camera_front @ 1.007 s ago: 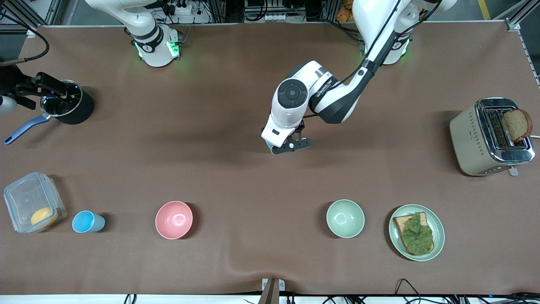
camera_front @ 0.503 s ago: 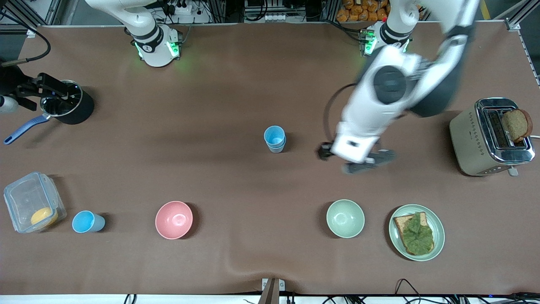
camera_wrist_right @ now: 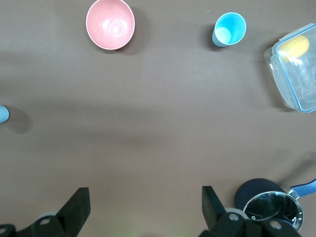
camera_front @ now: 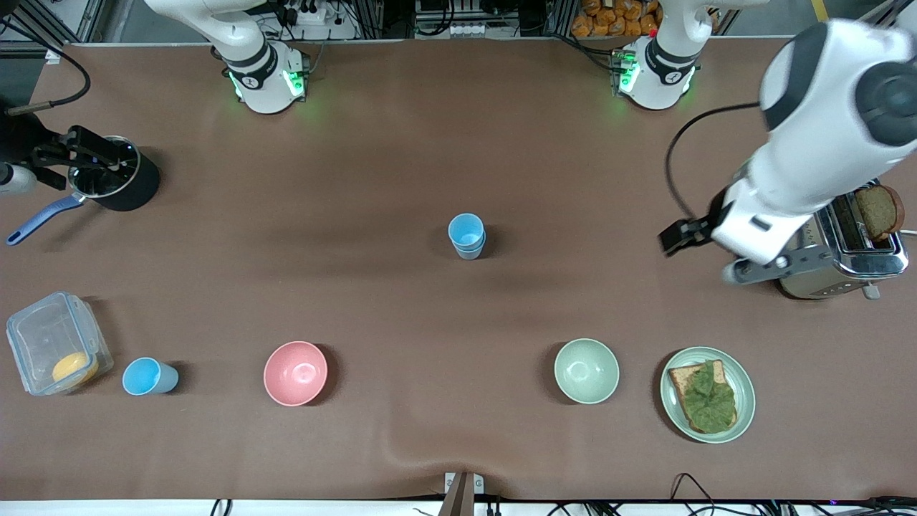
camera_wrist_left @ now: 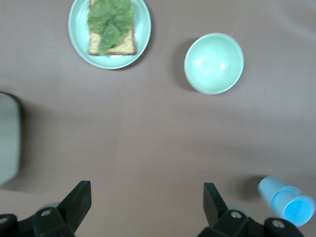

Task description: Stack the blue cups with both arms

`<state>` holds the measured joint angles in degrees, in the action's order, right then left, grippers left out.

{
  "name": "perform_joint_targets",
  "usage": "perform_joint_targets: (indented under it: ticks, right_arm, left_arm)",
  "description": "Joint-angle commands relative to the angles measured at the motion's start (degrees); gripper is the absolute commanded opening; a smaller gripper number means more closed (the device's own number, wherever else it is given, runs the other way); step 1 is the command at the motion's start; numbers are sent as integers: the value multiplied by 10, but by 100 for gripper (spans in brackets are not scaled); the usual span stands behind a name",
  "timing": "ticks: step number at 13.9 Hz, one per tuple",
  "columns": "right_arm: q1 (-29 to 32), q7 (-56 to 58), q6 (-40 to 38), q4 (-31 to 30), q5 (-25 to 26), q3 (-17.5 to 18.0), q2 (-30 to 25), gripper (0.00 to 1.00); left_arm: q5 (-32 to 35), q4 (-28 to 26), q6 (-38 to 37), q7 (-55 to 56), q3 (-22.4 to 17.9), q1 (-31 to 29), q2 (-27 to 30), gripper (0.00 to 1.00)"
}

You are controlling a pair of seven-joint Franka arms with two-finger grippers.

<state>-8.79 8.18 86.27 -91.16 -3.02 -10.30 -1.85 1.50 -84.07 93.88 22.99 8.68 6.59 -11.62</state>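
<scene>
Two blue cups (camera_front: 466, 235) stand nested one in the other at the middle of the table; they also show in the left wrist view (camera_wrist_left: 287, 200). A third blue cup (camera_front: 147, 377) stands alone beside the clear container, also seen in the right wrist view (camera_wrist_right: 230, 28). My left gripper (camera_front: 709, 256) is open and empty, up over the table beside the toaster; its fingers (camera_wrist_left: 79, 202) are spread wide. My right gripper (camera_front: 100, 158) waits open and empty by the black pot at the right arm's end; its fingers (camera_wrist_right: 79, 205) are spread wide too.
A pink bowl (camera_front: 295, 373), a pale green bowl (camera_front: 586, 370) and a plate (camera_front: 673, 401) with a lettuce sandwich line the near side. A clear container (camera_front: 50, 337) holds a yellow thing. A toaster (camera_front: 845, 276) with bread and a black pot (camera_front: 132, 190) stand at the two ends.
My left arm has drawn away from the middle of the table and swung toward the toaster, open. The nested cups it was over now stand uncovered. The right arm has not moved.
</scene>
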Motion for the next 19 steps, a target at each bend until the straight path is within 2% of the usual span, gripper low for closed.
perform_joint_targets:
  ticks: [1,6,9,19]
  right_arm:
    - [-8,2,10,-9,4,-1,-10,100]
    - [-16,2,19,-8,4,-1,-9,100]
    - [-16,2,19,-7,4,-1,-7,100]
    - [-11,5,23,-8,4,-1,-5,100]
  left_arm:
    - [11,-19,-48,-91,-33,-15,57,100]
    - [4,-13,-102,-202,-86,3,68,100]
    - [1,-12,-109,-205,-86,-4,92,100]
    - [-15,3,-112,-204,-85,-3,91,100]
